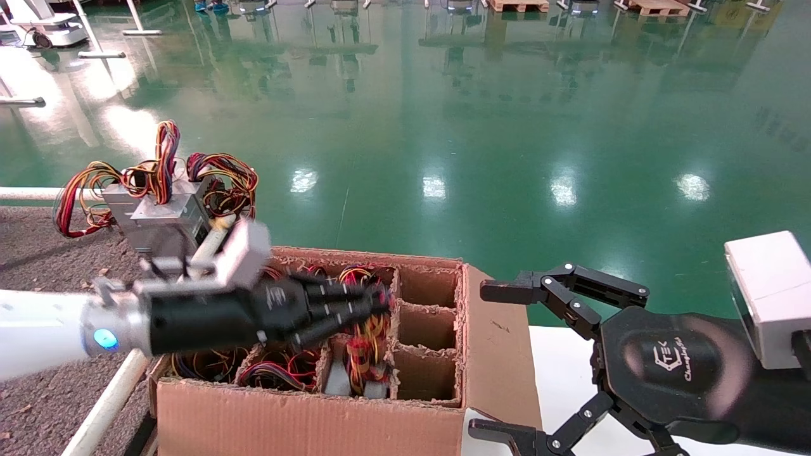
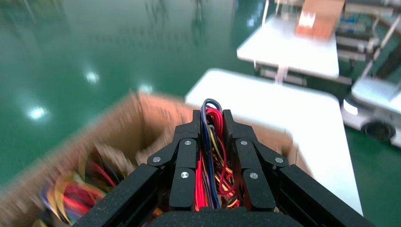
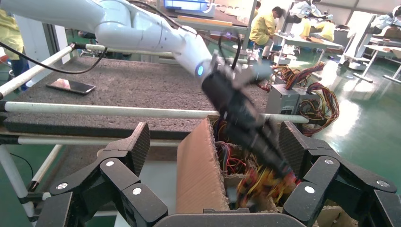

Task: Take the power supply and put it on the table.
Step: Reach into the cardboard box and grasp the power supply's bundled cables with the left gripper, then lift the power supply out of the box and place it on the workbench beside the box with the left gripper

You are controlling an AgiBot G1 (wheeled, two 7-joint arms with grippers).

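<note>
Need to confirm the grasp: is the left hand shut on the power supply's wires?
Shut: the left hand pinches the wire bundle between its fingers.

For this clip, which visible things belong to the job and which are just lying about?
Job:
left gripper, jaws shut on wire bundle of the power supply in the cardboard carton
table

Lying about:
two power supplies already on the table
phone
right gripper, open, idle beside the carton

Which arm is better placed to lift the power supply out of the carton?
Left. The left gripper is over the carton, fingers closed on the power supply wires. The right gripper hangs open beside the carton.
</note>
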